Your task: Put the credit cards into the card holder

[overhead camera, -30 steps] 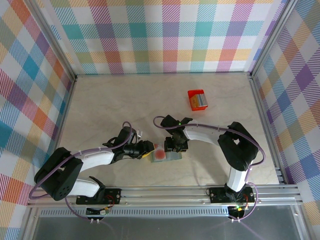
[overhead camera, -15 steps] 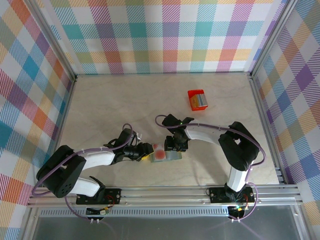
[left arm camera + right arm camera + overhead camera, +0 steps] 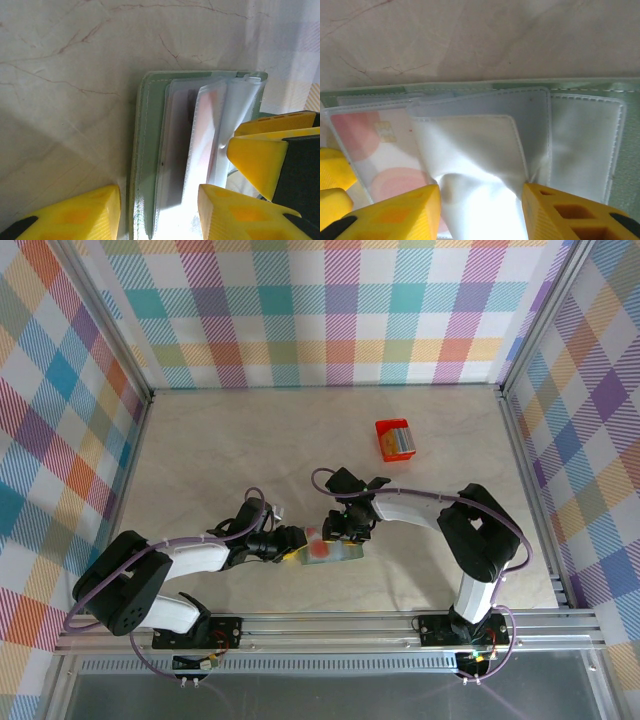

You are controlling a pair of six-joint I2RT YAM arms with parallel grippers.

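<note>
The card holder (image 3: 340, 553) is seen lying open on the marbled table (image 3: 220, 460), near the front edge and about midway across, between the two grippers. The left gripper (image 3: 292, 546) is placed at its left end and the right gripper (image 3: 335, 533) over its far side. From above, much of the holder is covered by both tools, and little beyond a red blur can be made out.

In the left wrist view, the green stitched cover and a fan of clear sleeves are shown. The near end of the holder is cut off by the lower edge of the picture. The yellow fingers (image 3: 75, 215) of the left gripper are held apart with that end lying between them. Whether they press on it cannot be told.

In the right wrist view, one clear sleeve (image 3: 470, 155) is caught between the right gripper's fingers (image 3: 570, 212), where it is puckered and washed out by glare. A credit card (image 3: 367, 150) with pale red round marks and a small gold patch is lodged in the leftmost sleeve, blurred by the plastic. It cannot be told whether the other sleeves are filled.

A small red box (image 3: 394, 439) is set well apart, towards the far right. Its pale contents are too small to identify.
</note>
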